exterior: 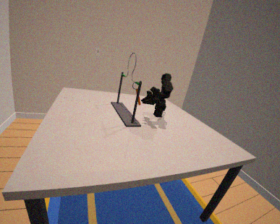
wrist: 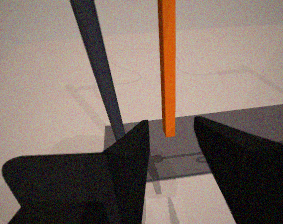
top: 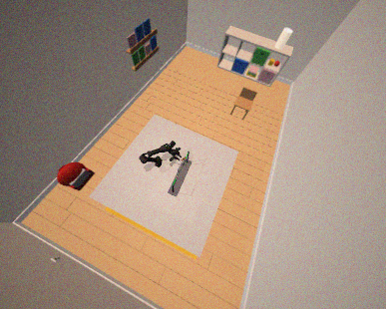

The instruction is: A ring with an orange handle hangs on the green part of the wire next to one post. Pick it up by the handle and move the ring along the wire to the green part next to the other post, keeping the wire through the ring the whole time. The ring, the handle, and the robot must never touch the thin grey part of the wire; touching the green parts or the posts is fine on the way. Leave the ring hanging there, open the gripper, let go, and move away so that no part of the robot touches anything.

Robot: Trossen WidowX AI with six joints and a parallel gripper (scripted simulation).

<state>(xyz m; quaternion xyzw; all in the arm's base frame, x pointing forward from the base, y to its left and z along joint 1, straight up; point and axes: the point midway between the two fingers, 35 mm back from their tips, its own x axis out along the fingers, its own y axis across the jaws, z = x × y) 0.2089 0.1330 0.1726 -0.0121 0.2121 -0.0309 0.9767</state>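
The orange handle [wrist: 167,65] [exterior: 138,98] hangs straight down from the ring on the green part [exterior: 137,84] of the wire, beside the near post [exterior: 135,106] [wrist: 99,65]. My gripper [wrist: 170,124] [exterior: 146,100] [top: 179,156] is open. Its two dark fingers stand apart on either side of the handle's lower tip and do not clamp it; the handle hangs free just beyond the fingertips. The thin grey wire [exterior: 132,65] arches up to the far post [exterior: 119,88]. The ring itself is too small to make out.
The posts stand on a dark base plate [exterior: 124,113] [top: 179,176] [wrist: 252,120] on the white table [exterior: 99,144]. The arm's body [exterior: 160,95] [top: 154,155] sits right of the near post. The table's edges are far off.
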